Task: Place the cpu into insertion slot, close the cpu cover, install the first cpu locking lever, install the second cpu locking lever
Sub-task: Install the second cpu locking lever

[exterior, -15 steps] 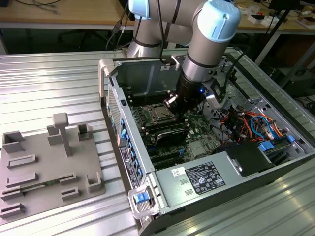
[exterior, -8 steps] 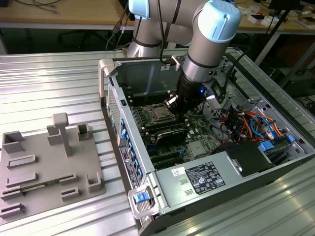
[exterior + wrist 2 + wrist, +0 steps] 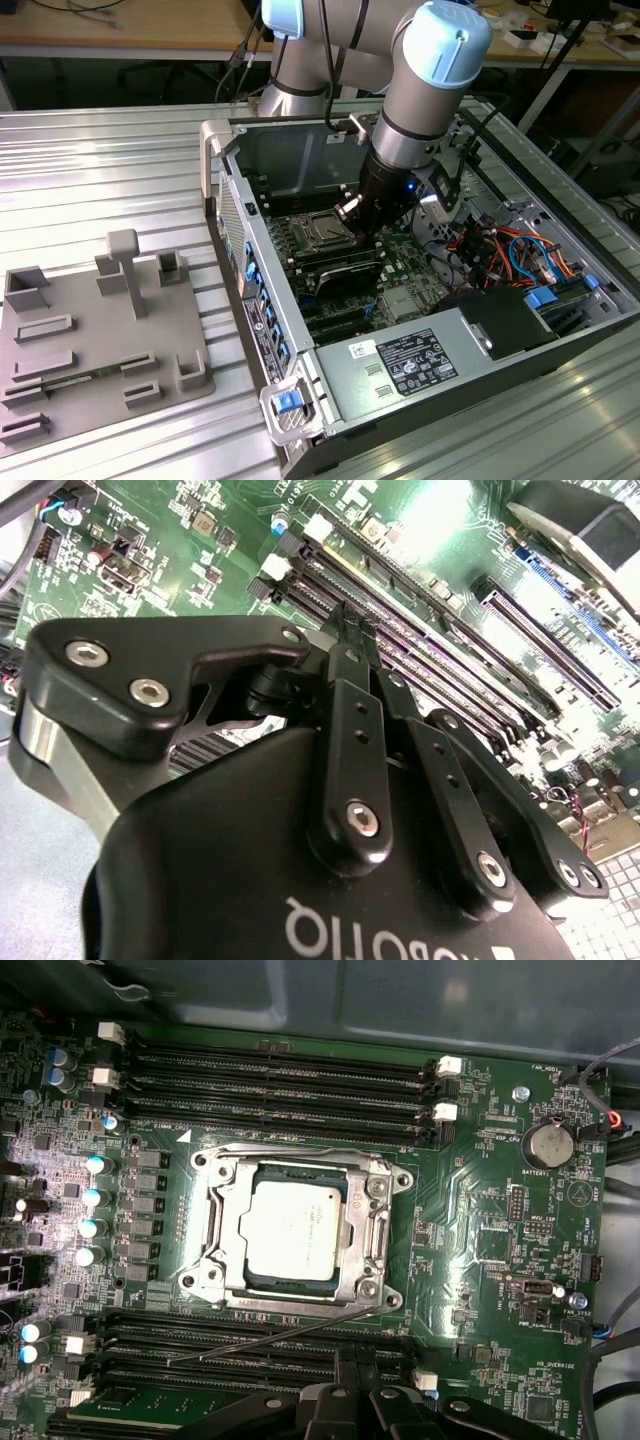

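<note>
Your arm reaches steeply down into the open computer case at the exterior view's centre, the gripper hanging just over the motherboard beside the socket. Its fingers are pressed together on nothing. In the first wrist view's centre the cpu sits in the insertion slot with the cpu cover down around it; one thin locking lever juts loose.

CPU: flat square chip, pale silver-grey metal top, seated level in the insertion slot, whose dark edge shows round it. CPU cover: thin silvery metal frame with cut-out centre, lying closed flat over the chip's edges. Thin wire lever: angled loose beside the socket, across the memory slots.
</note>
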`<state>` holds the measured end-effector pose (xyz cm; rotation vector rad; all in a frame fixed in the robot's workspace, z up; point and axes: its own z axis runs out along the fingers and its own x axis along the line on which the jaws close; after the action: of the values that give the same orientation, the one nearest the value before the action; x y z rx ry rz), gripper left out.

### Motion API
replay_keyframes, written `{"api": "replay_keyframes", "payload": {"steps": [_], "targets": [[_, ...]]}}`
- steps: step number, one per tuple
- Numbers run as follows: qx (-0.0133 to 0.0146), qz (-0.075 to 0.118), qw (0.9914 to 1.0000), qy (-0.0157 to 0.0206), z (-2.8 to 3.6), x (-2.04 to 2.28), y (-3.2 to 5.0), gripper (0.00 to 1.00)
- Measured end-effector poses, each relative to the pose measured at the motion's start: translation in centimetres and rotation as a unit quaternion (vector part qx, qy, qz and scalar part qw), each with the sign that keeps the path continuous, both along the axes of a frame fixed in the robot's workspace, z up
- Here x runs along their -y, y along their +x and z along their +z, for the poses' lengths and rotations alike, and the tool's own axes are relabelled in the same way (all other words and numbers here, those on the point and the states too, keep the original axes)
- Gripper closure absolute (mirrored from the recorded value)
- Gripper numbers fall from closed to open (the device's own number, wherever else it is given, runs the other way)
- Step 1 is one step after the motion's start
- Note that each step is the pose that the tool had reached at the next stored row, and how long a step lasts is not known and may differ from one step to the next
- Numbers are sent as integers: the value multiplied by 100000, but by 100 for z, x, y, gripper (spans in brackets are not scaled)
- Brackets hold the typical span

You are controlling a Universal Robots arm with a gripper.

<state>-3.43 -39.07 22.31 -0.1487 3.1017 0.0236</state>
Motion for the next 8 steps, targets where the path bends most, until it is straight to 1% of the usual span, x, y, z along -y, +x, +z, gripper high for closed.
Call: {"api": "replay_keyframes", "payload": {"steps": [2, 8], "targets": [[-4, 3, 100000, 2, 0, 10, 0, 89], [-6, 0, 100000, 0, 0, 21, 0, 89]]}}
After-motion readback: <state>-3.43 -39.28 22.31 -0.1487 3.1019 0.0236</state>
